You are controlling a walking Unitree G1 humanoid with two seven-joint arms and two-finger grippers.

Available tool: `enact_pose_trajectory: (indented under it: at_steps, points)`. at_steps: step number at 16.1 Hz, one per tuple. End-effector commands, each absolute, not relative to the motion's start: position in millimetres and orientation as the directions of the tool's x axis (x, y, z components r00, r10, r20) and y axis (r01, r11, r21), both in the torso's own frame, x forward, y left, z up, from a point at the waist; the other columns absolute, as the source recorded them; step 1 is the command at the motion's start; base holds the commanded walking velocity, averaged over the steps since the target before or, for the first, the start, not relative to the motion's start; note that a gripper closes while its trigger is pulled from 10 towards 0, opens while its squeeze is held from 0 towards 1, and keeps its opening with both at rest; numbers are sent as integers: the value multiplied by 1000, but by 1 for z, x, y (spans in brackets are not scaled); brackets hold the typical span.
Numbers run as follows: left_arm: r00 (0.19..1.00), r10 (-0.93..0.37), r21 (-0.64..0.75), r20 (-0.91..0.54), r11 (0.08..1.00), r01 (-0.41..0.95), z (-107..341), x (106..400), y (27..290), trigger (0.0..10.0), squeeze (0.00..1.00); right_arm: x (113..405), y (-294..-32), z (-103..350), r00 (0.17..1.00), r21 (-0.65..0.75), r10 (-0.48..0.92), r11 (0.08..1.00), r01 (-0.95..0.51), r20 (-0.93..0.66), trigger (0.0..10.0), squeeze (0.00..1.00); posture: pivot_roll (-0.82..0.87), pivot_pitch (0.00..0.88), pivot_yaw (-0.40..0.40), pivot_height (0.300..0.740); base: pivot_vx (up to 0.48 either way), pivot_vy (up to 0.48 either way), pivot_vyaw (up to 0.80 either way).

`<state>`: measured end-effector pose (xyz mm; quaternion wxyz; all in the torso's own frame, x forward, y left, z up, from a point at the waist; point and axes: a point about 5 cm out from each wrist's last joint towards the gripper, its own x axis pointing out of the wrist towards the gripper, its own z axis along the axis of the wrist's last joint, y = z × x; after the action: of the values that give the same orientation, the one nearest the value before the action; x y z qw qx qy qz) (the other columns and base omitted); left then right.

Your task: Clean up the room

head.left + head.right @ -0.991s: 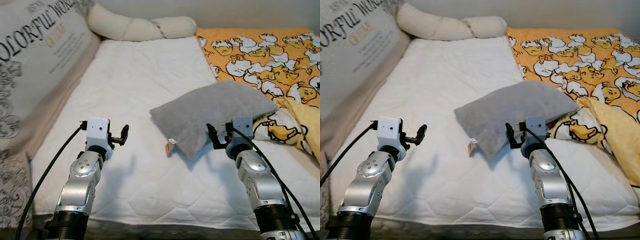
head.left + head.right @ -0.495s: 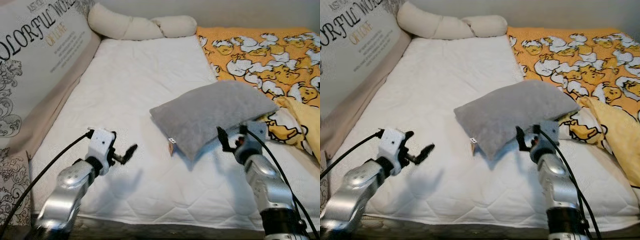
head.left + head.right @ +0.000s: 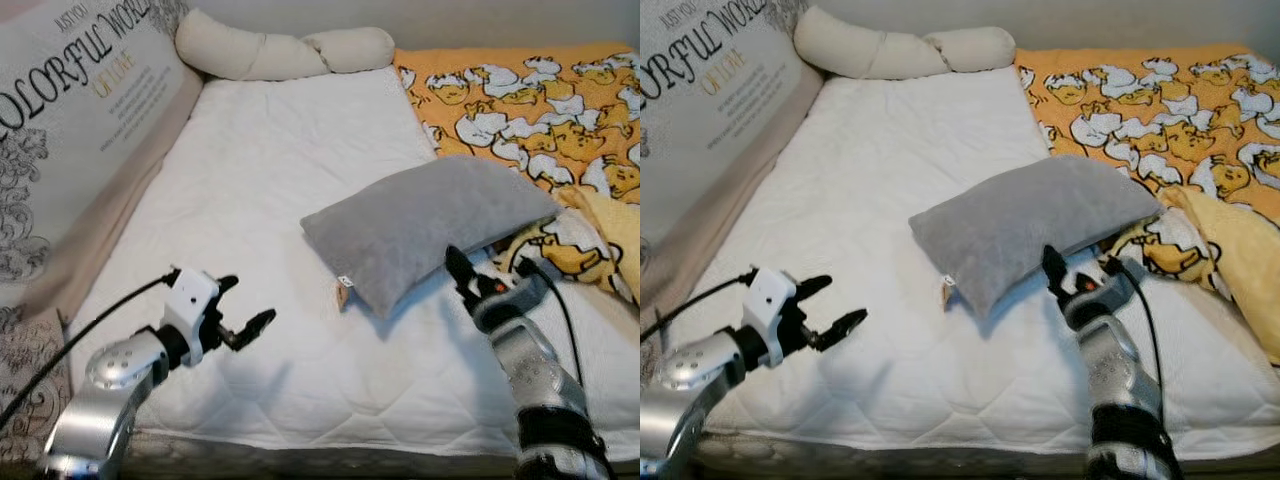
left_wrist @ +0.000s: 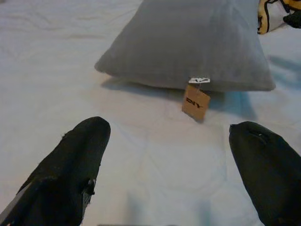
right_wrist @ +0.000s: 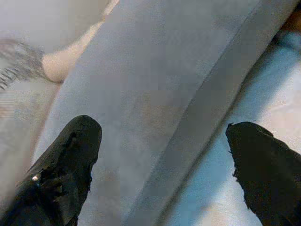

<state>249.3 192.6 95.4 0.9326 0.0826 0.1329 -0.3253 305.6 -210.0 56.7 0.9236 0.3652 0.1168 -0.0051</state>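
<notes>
From here I judge the tidying is at an early stage. The grey pillow point(image 3: 430, 228) lies loose on the white bed point(image 3: 250, 180), at about 2 o'clock from the middle of the head view, with its far corner resting on the yellow duck blanket point(image 3: 540, 100). The blanket is rumpled at 3 o'clock, so both things are left to put in order. The long cream bolster point(image 3: 280, 50) at 12 o'clock looks already in place.

My left gripper point(image 3: 243, 318) hovers over the bare sheet at 7 o'clock, jaws spread, holding nothing, well apart from the pillow. My right gripper point(image 3: 470, 278) is at the pillow's near edge, jaws also spread, not closed on it.

The left wrist view gives me the brown tag point(image 4: 196, 102) at the pillow's seam quite clearly. The right wrist view shows the pillow edge between the wide jaws.
</notes>
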Motion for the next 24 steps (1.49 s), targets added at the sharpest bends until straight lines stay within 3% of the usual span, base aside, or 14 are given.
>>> enact_pose_trajectory:
  at_steps: [1, 5, 10, 12, 13, 14, 16, 19, 24]
  points:
    - [754, -580, 75, -309, 775, 628, 100, 253, 202, 10000, 0, 314, -207, 54, 973, 721, 81, 686, 103, -215, 10000, 1000, -23, 0, 107, 740, 0, 0, 0]
    - [735, -606, 77, -304, 754, 653, 113, 258, 213, 10000, 0, 331, -195, 47, 955, 831, 110, 526, 179, -275, 10000, 1000, 3, 0, 100, 740, 0, 0, 0]
    - [738, -611, 60, -287, 757, 650, 127, 261, 228, 10000, 0, 347, -180, 58, 954, 878, 139, 443, 180, -266, 10000, 1000, 33, 0, 82, 740, 0, 0, 0]
    - [750, -601, 68, -276, 766, 639, 135, 268, 236, 10000, 0, 345, -174, 50, 915, 785, 148, 575, 230, -376, 10000, 0, 32, 0, 81, 740, 0, 0, 0]
    - [750, -602, 71, -276, 765, 640, 136, 270, 237, 10000, 0, 344, -173, 49, 908, 766, 149, 599, 233, -393, 7765, 0, 32, 0, 82, 740, 0, 0, 0]
    - [748, -604, 82, -274, 760, 645, 139, 275, 238, 10000, 0, 344, -173, 47, 899, 746, 134, 616, 254, -416, 0, 0, 27, 0, 86, 740, 0, 0, 0]
    - [726, -631, 85, -273, 736, 671, 145, 284, 235, 10000, 0, 345, -170, 49, 904, 768, 146, 591, 247, -403, 0, 0, 23, 0, 91, 740, 0, 0, 0]
    - [627, -704, 56, -334, 649, 758, 137, 285, 220, 10000, 0, 347, -172, 51, 909, 758, 100, 592, 272, -405, 0, 0, 10, 0, 104, 740, 0, 0, 0]
    - [580, -755, 37, -305, 599, 800, 138, 297, 202, 10000, 0, 347, -174, 50, 910, 740, 93, 618, 266, -404, 0, 0, 10, 0, 101, 740, 0, 0, 0]
